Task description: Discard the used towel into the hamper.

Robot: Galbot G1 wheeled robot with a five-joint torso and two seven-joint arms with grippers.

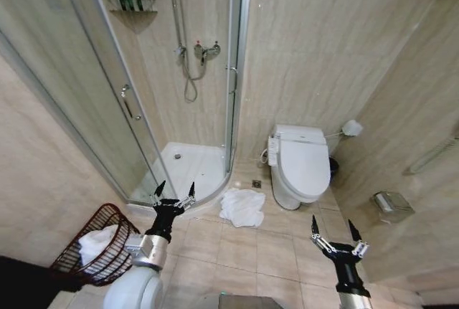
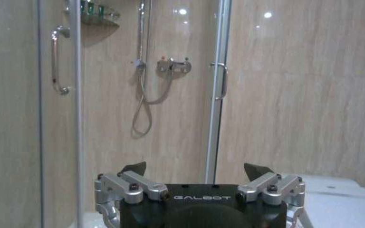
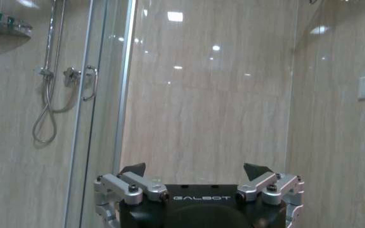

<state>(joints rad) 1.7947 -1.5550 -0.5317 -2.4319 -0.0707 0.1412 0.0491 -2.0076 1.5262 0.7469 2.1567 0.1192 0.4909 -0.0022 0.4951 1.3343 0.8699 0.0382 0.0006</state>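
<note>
Head view showed a white towel [image 1: 242, 207] crumpled on the floor tiles between the shower [image 1: 188, 167] and the toilet [image 1: 301, 165], untouched, so the pickup and drop were both left to do. The hamper [image 1: 100, 246] stood near the left wall, well apart from that towel, with some white cloth already inside. The left gripper [image 1: 174, 193] and right gripper [image 1: 337, 234] were raised, fingers wide and holding nothing. Both wrist views faced the walls and shower fittings, giving the spread fingers up close, while the floor, towel and hamper appeared from the head camera.
</note>
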